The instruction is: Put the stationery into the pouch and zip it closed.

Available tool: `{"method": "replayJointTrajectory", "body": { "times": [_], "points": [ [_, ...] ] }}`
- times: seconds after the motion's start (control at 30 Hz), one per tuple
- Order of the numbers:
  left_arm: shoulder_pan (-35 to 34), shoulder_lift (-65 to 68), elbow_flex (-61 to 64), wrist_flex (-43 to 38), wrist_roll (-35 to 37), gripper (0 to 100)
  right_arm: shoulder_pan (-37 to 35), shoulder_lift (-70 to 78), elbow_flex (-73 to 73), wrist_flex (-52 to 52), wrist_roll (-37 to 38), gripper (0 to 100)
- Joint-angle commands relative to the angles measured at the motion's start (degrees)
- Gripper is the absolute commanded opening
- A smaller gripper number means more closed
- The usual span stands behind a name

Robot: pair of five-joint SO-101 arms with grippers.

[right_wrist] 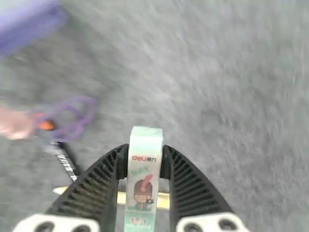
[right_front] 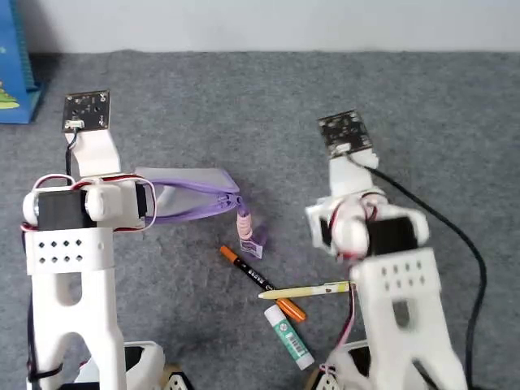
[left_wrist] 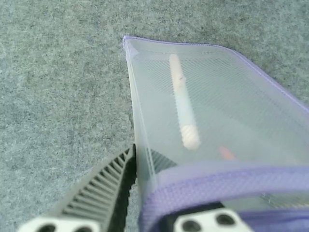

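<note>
Eraser (right_wrist: 143, 179) clamped lengthwise in right gripper (right_wrist: 145, 149), end pointing past fingertips, left gripper (left_wrist: 141, 157) pinching pouch (left_wrist: 217, 96) edge

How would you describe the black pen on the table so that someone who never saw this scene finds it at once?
Find the purple-edged pouch on the grey table; a few loose stationery items lie near its zipper end. The pen lies slanted there, crossed by a yellow pencil, beside a white glue stick. It alone has a black barrel with orange ends.
</note>
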Motion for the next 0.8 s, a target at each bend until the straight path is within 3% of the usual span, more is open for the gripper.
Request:
{"method": "replayJointTrajectory", "body": {
  "times": [0.0, 0.43, 0.77],
  "points": [
    [0.4, -0.2, -2.2, -0.6, 0.5, 1, -6.5, -7.3, -1.8, -0.5, -2.5, 0.7],
    [0.4, -0.2, -1.8, -0.6, 0.5, 1, -21.7, -10.2, 0.2, -23.7, -13.0, 0.7],
    [0.1, -0.2, -1.8, -0.6, 0.5, 1, -24.0, -10.4, 18.9, -58.9, -11.5, 0.7]
  ]
}}
